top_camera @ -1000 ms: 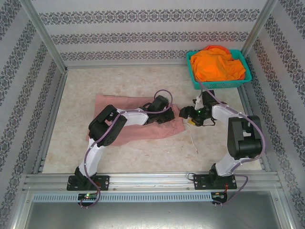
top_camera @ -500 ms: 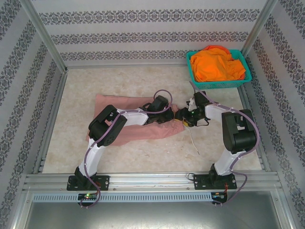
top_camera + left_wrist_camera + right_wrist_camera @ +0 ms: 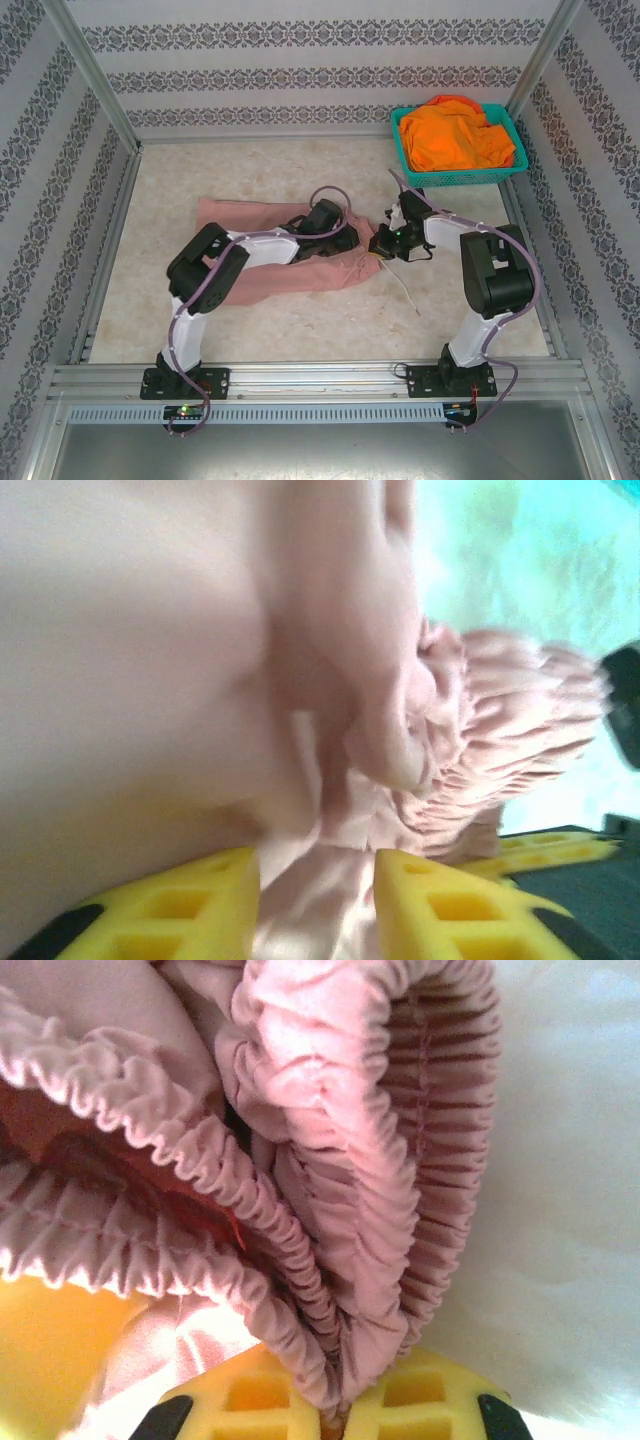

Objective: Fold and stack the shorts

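Right gripper [image 3: 340,1402]: the right wrist view shows its yellow fingers [image 3: 430,1400] pressed together on the gathered waistband [image 3: 400,1160] of the dusty pink shorts [image 3: 90,1020], with a fold of elastic pinched in between. The top view shows only that this gripper [image 3: 383,245] sits at the cloth's right end.

Left gripper [image 3: 315,880]: its yellow fingers [image 3: 170,905] stand partly apart, with pink cloth lying loose in the gap and not clamped. In the top view it [image 3: 345,238] rests on the shorts, just beside the right gripper.

Dusty pink shorts [image 3: 240,212]: flat on the table [image 3: 200,320], mid-field. Long axis runs left to right, waist end to the right.

White drawstring [image 3: 405,290]: trails from the waist toward the near edge.

Teal mesh basket [image 3: 402,160]: far right corner, holding bunched orange shorts [image 3: 455,135].
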`<state>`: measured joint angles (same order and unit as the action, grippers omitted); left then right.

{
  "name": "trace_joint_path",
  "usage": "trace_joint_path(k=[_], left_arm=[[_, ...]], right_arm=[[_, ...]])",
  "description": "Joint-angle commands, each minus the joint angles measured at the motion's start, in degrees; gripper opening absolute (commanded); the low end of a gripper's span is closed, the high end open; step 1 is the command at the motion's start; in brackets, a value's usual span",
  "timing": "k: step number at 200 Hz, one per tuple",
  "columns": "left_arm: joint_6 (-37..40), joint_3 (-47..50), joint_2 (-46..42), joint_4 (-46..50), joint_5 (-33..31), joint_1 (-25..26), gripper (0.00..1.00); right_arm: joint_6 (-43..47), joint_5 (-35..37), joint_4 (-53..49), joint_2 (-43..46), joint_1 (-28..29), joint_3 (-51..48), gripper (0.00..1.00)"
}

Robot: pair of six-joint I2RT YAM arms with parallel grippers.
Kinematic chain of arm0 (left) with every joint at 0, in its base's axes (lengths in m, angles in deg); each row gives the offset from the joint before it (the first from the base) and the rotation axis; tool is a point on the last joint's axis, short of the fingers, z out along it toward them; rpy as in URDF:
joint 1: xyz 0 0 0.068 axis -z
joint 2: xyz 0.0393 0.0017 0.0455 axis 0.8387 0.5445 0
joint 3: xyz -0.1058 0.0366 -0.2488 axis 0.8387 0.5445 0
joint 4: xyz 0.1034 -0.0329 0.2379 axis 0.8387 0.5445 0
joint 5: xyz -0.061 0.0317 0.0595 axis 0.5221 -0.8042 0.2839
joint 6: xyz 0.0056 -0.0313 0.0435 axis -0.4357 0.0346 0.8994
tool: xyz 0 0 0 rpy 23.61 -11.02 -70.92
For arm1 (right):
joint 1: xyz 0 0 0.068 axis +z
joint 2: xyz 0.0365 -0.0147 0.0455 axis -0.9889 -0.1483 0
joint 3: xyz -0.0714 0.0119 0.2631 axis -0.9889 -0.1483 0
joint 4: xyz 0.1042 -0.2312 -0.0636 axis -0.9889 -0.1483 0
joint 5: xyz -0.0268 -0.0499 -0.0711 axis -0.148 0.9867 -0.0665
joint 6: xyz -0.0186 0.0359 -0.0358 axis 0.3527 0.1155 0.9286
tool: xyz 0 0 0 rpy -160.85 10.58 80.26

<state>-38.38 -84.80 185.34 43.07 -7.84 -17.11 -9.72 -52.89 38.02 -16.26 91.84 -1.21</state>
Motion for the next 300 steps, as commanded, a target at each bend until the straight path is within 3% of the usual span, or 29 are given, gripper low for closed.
trace_joint_path(k=[1, 27, 69, 118, 170, 245, 300], left_arm=[[3.63, 3.01, -10.9, 0.81, -4.62, -2.71, 0.52], [6.13, 8.79, -22.89, 2.76, -6.74, -5.17, 0.78], [9.03, 20.95, -41.03, 6.85, -9.96, -9.27, 1.0], [7.96, 32.55, -54.16, 7.18, -9.31, -12.63, 1.0], [5.9, 37.49, -56.1, 4.49, -6.8, -12.82, 1.0], [4.65, 39.84, -55.29, 2.91, -6.54, -12.89, 1.0], [3.19, 41.51, -55.05, 1.81, -7.45, -12.98, 1.0]], right_arm=[[4.41, 7.12, -7.47, 3.08, -0.53, 2.19, 0.0], [10.17, 12.6, -16.35, 4.93, -1.94, 5.92, 0.0], [20.2, 29.55, -33.59, 7.14, -4.97, 15.04, 0.0], [24.63, 41.9, -45.82, 9.98, -7.03, 28.97, 0.0], [22.31, 48.12, -57.6, 5.42, -4.37, 46.16, 0.0], [9.16, 51.21, -62.14, -3.2, 12.67, 54.79, 0.03], [0.81, 41.69, -55.7, -13.45, 25.66, 56.45, 0.12]])
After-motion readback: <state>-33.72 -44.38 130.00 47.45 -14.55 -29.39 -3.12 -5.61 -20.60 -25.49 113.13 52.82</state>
